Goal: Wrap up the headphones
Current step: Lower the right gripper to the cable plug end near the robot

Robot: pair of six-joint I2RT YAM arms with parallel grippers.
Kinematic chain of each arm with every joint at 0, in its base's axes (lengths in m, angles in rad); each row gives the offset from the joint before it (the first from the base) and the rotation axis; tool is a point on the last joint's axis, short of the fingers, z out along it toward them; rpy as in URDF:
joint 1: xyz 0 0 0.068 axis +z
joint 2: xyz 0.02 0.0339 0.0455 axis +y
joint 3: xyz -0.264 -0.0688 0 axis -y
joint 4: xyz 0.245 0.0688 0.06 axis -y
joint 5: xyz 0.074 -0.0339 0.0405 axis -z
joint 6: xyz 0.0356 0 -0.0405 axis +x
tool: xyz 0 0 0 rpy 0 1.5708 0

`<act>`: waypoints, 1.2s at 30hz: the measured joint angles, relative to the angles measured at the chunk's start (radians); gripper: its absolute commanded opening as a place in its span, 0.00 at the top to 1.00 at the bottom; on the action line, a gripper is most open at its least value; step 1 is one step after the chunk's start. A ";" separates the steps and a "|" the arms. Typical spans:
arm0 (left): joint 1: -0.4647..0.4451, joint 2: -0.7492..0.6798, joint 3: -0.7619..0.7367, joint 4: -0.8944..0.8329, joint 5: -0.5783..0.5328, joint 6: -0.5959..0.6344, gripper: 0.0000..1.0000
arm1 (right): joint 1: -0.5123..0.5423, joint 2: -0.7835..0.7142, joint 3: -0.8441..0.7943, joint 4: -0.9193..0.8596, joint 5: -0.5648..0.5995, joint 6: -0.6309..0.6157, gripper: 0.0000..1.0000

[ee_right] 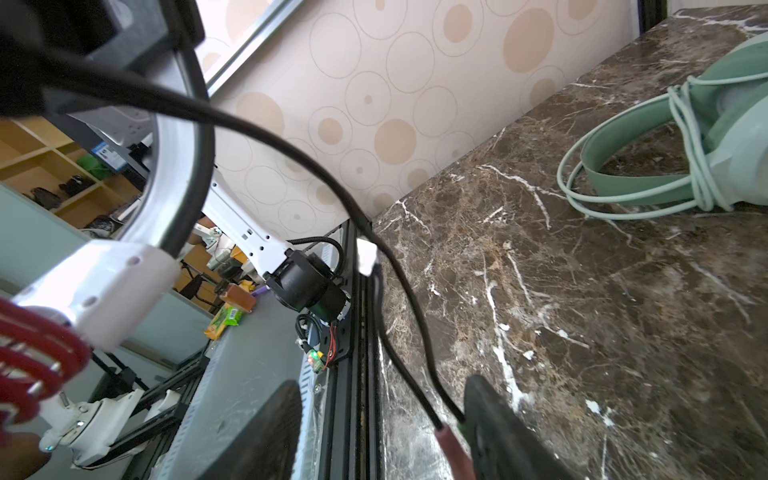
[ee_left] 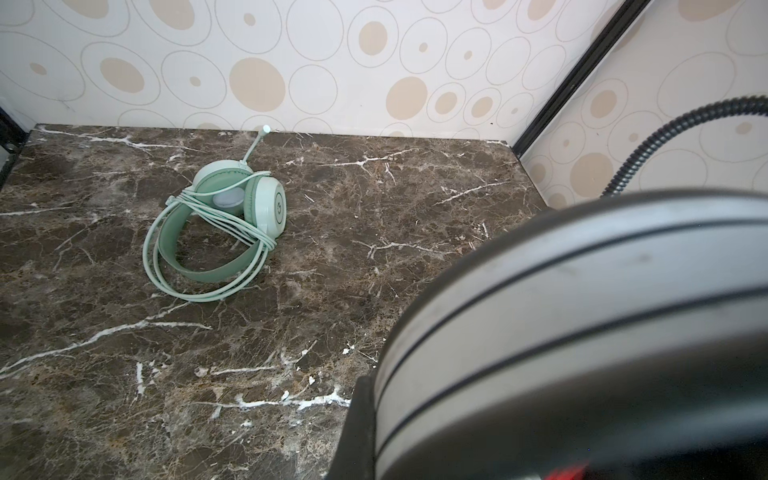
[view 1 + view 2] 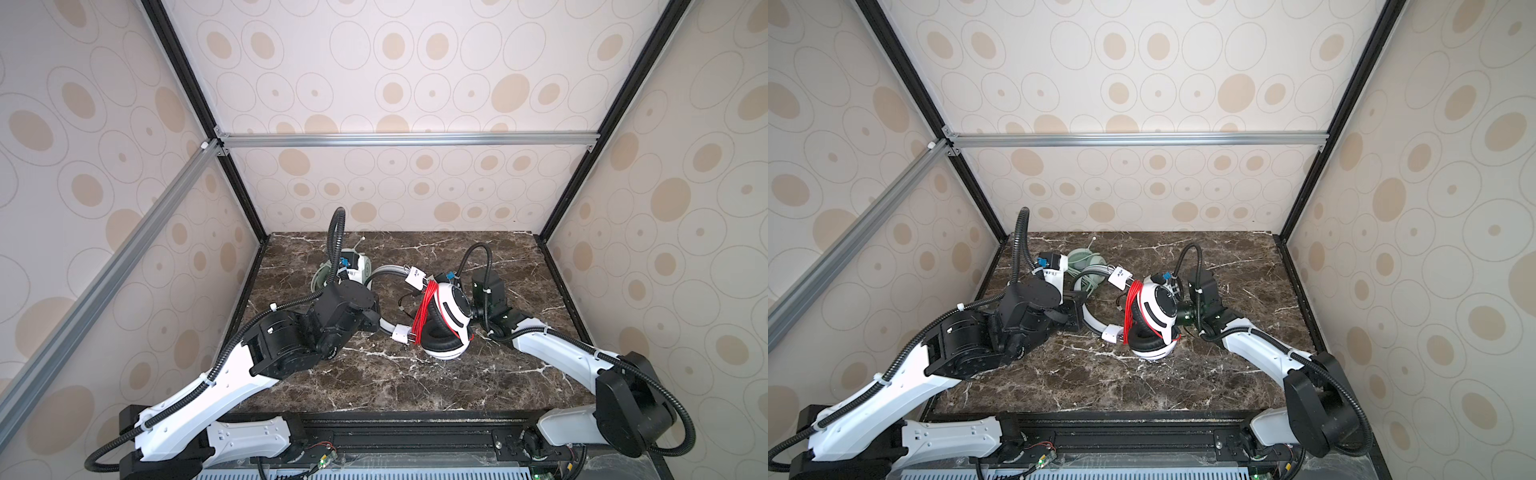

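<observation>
Winding looks nearly done: the white-and-black headset [image 3: 442,345] is held above the bench [image 3: 374,382], red cable [image 3: 424,311] coiled round it, the bound mint-green headset [image 2: 216,224] behind it. Left end effector [image 3: 376,318] is clenched on its grey headband [image 2: 582,311]; right end effector [image 1: 378,419], beside its ear cup [image 3: 455,309], stands released, a loose black lead [image 1: 419,361] against one finger [image 1: 494,411]. Next, probably, pinch that lead and tuck it in.
</observation>
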 measured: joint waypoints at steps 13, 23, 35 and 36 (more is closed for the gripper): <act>0.004 0.012 0.005 0.000 -0.013 -0.001 1.00 | 0.003 -0.001 -0.056 0.032 -0.027 0.007 0.59; 0.008 0.012 0.014 0.000 -0.019 -0.002 1.00 | 0.006 -0.015 -0.092 0.021 -0.010 -0.002 0.89; 0.021 -0.056 -0.061 0.045 -0.074 -0.141 1.00 | 0.037 -0.084 -0.183 0.126 0.073 0.134 0.96; 0.023 -0.062 -0.073 0.056 -0.079 -0.152 1.00 | 0.056 -0.105 -0.193 0.124 0.103 0.148 0.95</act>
